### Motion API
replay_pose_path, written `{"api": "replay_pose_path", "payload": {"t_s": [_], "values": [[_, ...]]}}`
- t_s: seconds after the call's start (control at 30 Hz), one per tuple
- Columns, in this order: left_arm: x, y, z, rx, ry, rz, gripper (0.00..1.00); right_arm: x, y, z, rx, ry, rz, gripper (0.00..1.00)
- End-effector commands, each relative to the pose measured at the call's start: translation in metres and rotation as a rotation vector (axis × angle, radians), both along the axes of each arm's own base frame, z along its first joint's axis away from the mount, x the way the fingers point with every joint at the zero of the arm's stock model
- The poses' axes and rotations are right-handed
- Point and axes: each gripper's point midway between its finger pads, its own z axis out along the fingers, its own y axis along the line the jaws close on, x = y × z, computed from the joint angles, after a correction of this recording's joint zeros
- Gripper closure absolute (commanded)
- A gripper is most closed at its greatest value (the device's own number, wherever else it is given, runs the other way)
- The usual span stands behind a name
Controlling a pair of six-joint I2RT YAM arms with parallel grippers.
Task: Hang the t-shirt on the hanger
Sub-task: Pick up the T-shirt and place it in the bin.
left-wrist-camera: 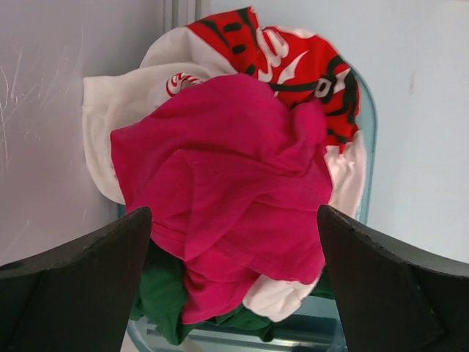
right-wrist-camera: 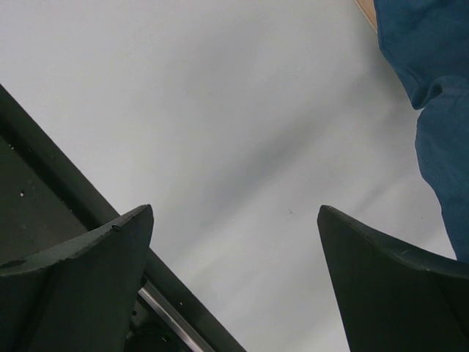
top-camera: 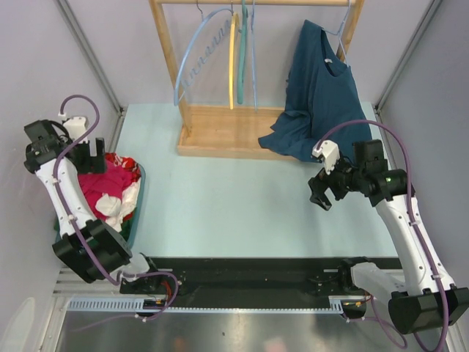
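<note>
The crimson t-shirt [top-camera: 97, 183] lies crumpled on top of a pile of clothes in a basket at the left; in the left wrist view [left-wrist-camera: 234, 169] it fills the middle. My left gripper [top-camera: 93, 152] [left-wrist-camera: 234, 220] hangs open just above it, jaws wide on either side, holding nothing. The thin pale lavender-blue hanger [top-camera: 253, 55] hangs edge-on from the wooden rack at the back. My right gripper [top-camera: 320, 194] [right-wrist-camera: 234, 216] is open and empty above the bare table on the right, far from both.
The teal basket [top-camera: 140, 192] [left-wrist-camera: 366, 110] also holds a red-and-white printed garment [left-wrist-camera: 286, 51], white cloth and a green garment [left-wrist-camera: 165, 293]. The wooden rack [top-camera: 220, 132] carries sky-blue, yellow and teal hangers. A dark teal-blue shirt [top-camera: 315, 95] [right-wrist-camera: 432, 88] hangs at its right end.
</note>
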Motion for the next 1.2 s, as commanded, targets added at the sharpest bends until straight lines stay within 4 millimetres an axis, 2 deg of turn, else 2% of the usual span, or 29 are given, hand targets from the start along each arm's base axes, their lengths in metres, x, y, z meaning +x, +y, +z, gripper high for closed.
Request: {"api": "replay_pose_path", "payload": {"t_s": [0.0,0.1,0.27,0.33,0.37,0.47,0.53,0.57,0.63,0.67,0.73,0.83,0.93,1.0,1.1,1.17], "values": [[0.005,0.024,-0.001,0.062,0.020,-0.006,0.00,0.007,0.002,0.018,-0.007,-0.058,0.015,0.00],[0.002,0.026,-0.023,0.048,0.072,-0.004,0.00,0.008,0.000,0.019,-0.015,-0.065,0.009,0.00],[-0.001,0.024,-0.046,0.029,0.098,-0.009,0.02,0.007,0.000,0.018,-0.013,-0.060,0.010,0.00],[-0.002,0.018,-0.053,0.002,0.108,-0.033,0.14,0.008,0.000,0.019,-0.016,-0.065,0.008,0.00],[-0.002,0.016,-0.055,-0.011,0.114,-0.038,0.24,0.008,0.000,0.020,-0.015,-0.068,0.008,0.00],[-0.004,0.012,-0.060,-0.039,0.125,-0.031,0.38,0.010,0.001,0.022,-0.013,-0.074,0.010,0.00],[-0.004,0.010,-0.060,-0.062,0.125,-0.034,0.52,0.010,0.001,0.022,-0.012,-0.075,0.009,0.00],[-0.003,0.009,-0.059,-0.068,0.123,-0.035,0.64,0.009,0.001,0.024,-0.011,-0.079,0.010,0.00],[-0.002,0.007,-0.053,-0.075,0.110,-0.044,0.74,0.010,0.001,0.024,-0.014,-0.082,0.011,0.00],[-0.002,0.007,-0.050,-0.073,0.104,-0.044,0.86,0.009,0.001,0.024,-0.015,-0.087,0.009,0.00],[0.000,0.008,-0.038,-0.057,0.076,-0.045,1.00,0.009,0.001,0.024,-0.014,-0.088,0.008,0.00],[0.003,0.013,-0.019,-0.012,0.028,-0.018,1.00,0.008,0.000,0.024,-0.015,-0.090,0.009,0.00],[0.004,0.016,-0.019,-0.006,0.036,-0.010,0.96,0.007,0.001,0.024,-0.014,-0.087,0.014,0.00],[0.002,0.017,-0.019,-0.006,0.046,-0.010,1.00,0.008,0.000,0.024,-0.017,-0.092,0.014,0.00],[0.004,0.014,0.002,0.023,-0.025,-0.010,1.00,0.010,0.000,0.025,-0.023,-0.096,0.011,0.00],[0.001,0.009,0.026,0.048,-0.081,-0.010,1.00,0.009,0.001,0.025,-0.022,-0.094,0.017,0.00]]}}
